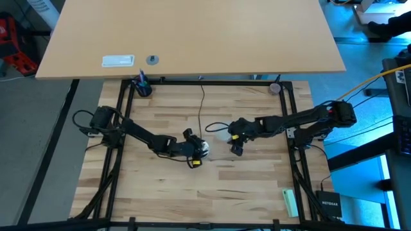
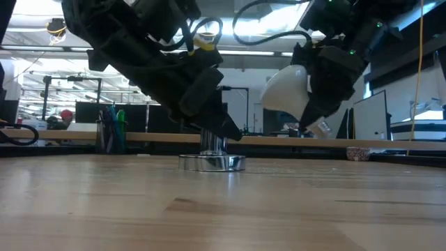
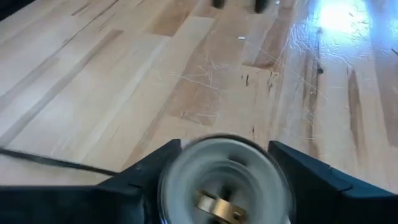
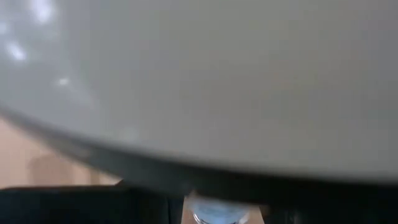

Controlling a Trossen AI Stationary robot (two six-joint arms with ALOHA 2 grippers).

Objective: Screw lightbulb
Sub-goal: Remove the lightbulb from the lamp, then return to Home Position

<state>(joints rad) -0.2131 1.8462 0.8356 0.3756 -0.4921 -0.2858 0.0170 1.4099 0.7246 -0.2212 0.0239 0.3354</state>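
Low view shows the right gripper clamped on the lightbulb, holding it tilted in the air, off to one side of the silver socket and higher than it. The bulb's screw base shows past the fingers. The left gripper is down at the socket, its fingers set on either side of the socket's neck; the left wrist view looks straight into the socket with a dark finger at each flank, so it seems to be gripped and steadied on the wooden table. A thin black cord runs from the socket toward the far edge.

By my reading, the step in hand is carrying the bulb away from the socket to let it go; no thread is engaged. Next the bulb must be set down beside the socket and released.

The only legible writing is "NETGEAR" on a black box at the near right corner.
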